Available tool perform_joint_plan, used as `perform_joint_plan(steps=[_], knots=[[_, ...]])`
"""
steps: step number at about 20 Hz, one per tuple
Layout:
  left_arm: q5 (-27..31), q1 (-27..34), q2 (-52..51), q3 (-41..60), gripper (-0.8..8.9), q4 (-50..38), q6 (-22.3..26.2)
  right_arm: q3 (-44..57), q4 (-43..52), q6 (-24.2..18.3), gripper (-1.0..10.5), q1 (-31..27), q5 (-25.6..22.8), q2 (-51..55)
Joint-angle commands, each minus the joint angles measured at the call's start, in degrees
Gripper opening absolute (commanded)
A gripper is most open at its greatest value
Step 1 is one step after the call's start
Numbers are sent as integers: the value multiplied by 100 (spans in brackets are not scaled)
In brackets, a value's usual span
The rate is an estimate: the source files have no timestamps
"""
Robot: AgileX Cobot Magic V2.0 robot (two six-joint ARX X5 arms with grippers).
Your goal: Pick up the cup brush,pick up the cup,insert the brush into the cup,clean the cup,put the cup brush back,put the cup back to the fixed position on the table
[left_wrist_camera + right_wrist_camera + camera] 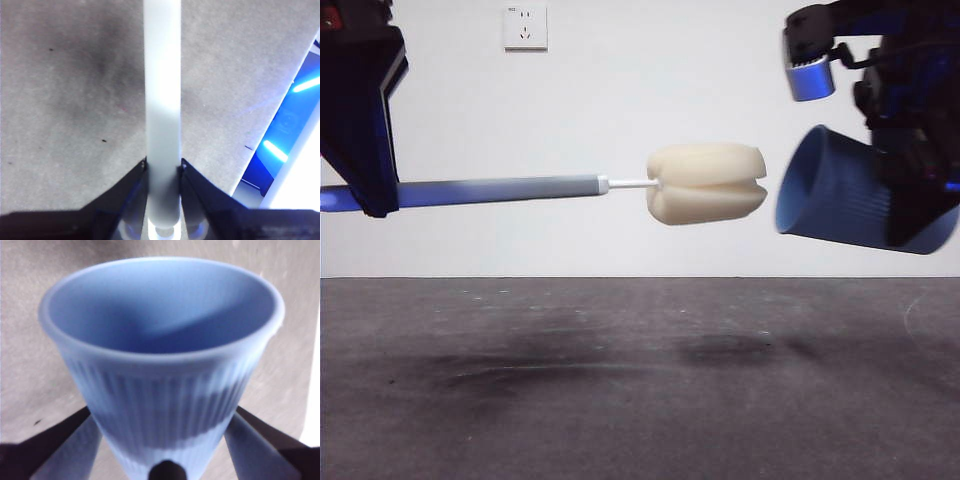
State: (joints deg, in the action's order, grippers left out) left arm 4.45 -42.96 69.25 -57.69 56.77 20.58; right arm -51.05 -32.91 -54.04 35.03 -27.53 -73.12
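The cup brush (570, 187) hangs level above the table (640, 400), its cream sponge head (706, 184) pointing right. My left gripper (365, 190) is shut on the handle's left end; in the left wrist view the pale handle (162, 100) runs out from between the jaws of my left gripper (163, 167). The blue ribbed cup (845, 195) lies tilted on its side in the air at the right, mouth facing the sponge with a small gap between them. My right gripper (920, 180) is shut on its body; the right wrist view shows the cup (165, 365) filling the frame between the jaws of my right gripper (165, 440).
A white wall socket (525, 27) sits on the back wall. Shadows of the brush and the cup fall on the dark scuffed table below them.
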Motion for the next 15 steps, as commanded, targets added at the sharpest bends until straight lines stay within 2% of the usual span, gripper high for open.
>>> perform_joint_plan(steps=[1,7,12,15], knots=[[17,-24,125,20,-9,-68,61,-13,238,-398,-13,195,-109,-83],[13,-24,260,20,-9,-190,50,-13,334,-1060,-13,660,-474,-455],[-28,-131,308,20,-9,-105,46,-13,787,-1410,-12,1045,-761,-796],[-39,-278,468,20,-9,-168,44,-13,850,-1443,-12,1239,-717,-826]])
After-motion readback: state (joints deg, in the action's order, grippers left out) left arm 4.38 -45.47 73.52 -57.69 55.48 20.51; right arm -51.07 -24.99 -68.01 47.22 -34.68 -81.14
